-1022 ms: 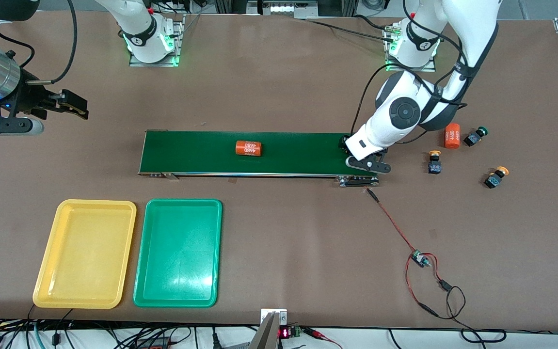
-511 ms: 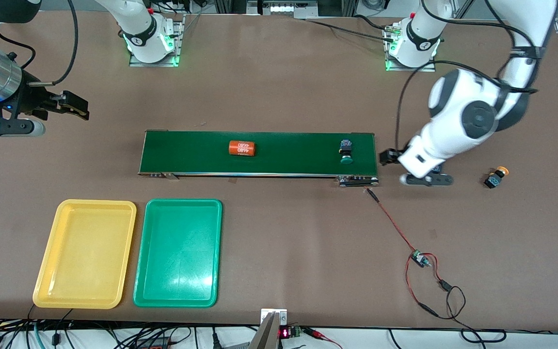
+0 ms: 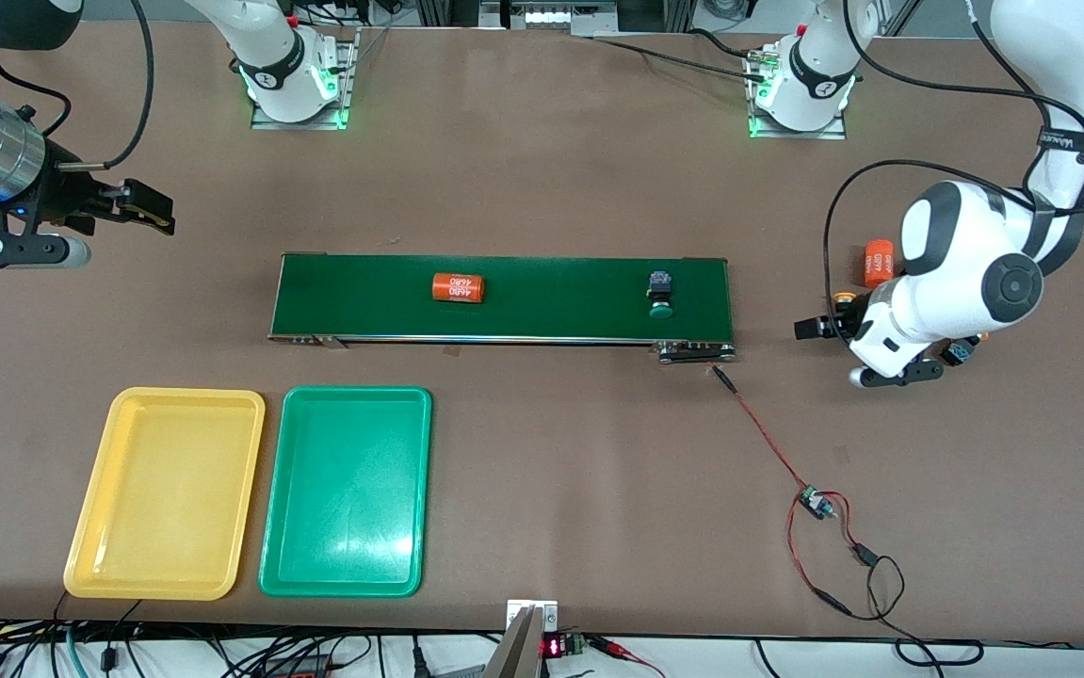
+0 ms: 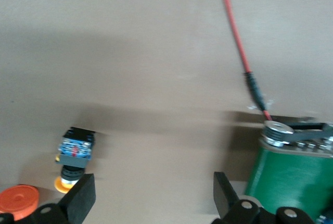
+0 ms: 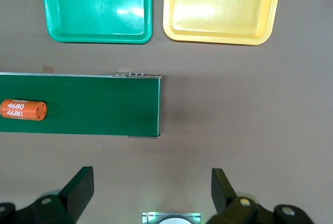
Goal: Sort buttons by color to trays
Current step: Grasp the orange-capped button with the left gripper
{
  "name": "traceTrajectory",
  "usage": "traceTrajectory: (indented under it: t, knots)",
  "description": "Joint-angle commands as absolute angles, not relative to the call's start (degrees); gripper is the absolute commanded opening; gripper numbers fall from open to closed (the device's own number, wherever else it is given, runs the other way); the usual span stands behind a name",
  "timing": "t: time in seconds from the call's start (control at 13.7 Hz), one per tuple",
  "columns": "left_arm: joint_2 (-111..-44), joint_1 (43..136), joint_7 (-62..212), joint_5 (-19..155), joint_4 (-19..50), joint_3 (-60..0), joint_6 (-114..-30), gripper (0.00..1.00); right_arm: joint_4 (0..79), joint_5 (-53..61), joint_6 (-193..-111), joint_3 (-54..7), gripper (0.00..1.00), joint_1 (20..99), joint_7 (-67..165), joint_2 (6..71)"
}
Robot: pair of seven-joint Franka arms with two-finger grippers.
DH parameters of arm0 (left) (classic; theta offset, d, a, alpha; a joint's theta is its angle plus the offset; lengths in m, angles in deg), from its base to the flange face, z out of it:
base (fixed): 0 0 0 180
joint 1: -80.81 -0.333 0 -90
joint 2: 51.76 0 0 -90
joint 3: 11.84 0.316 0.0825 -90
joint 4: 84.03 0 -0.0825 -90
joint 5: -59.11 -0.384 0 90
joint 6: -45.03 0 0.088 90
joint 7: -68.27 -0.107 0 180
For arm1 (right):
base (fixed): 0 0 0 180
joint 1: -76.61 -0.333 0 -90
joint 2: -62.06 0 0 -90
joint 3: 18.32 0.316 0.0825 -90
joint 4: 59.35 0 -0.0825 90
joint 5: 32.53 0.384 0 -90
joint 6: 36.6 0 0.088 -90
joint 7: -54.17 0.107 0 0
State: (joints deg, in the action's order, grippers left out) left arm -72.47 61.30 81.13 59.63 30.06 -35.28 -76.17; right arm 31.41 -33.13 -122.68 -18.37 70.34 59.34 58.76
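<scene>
A green-capped button lies on the dark green belt near the left arm's end. My left gripper hangs open and holds nothing, over the table between that belt end and a yellow-capped button on its side. Another button's black-and-blue body peeks out under the left arm, its cap hidden. The yellow tray and the green tray sit side by side, nearer the front camera than the belt, with nothing in them. My right gripper waits open.
An orange cylinder with white print lies on the belt. A second one lies on the table by the left arm. A red wire runs from the belt's end to a small board.
The left gripper let go of the green button on the belt and swung off toward the left arm's end. The button and the cylinder drifted along the belt toward the right arm's end.
</scene>
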Motion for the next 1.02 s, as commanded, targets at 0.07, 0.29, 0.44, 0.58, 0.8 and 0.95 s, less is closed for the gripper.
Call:
traceTrajectory:
  t: [0.07,0.29,0.44,0.58,0.8,0.95]
  knots:
    - [-75.04,58.05,79.69,53.32,30.4,-35.83,-75.9,1.0,31.0,-32.44,-122.12,-18.41,1.0,70.37,59.0,58.9]
    - [-76.45,56.03,77.25,52.6,31.1,-35.83,-76.25,1.0,31.09,-32.44,-121.77,-18.49,1.0,70.46,57.61,58.9]
    - [-77.77,54.45,75.48,52.43,31.89,-35.83,-77.48,1.0,31.09,-32.44,-121.77,-19.1,1.0,71.07,54.1,58.81]
    - [-77.95,53.48,73.38,52.43,33.29,-35.83,-78.36,1.0,31.26,-32.44,-121.6,-19.2,1.0,71.6,53.99,58.81]
    - [-77.69,53.39,72.93,52.34,36.28,-35.83,-79.76,1.0,31.18,-32.36,-121.33,-19.2,1.0,72.04,53.91,58.46]
    - [-77.78,53.21,70.92,52.34,38.56,-35.83,-83.62,1.0,31.09,-32.36,-121.33,-19.2,1.0,72.13,53.82,58.28]
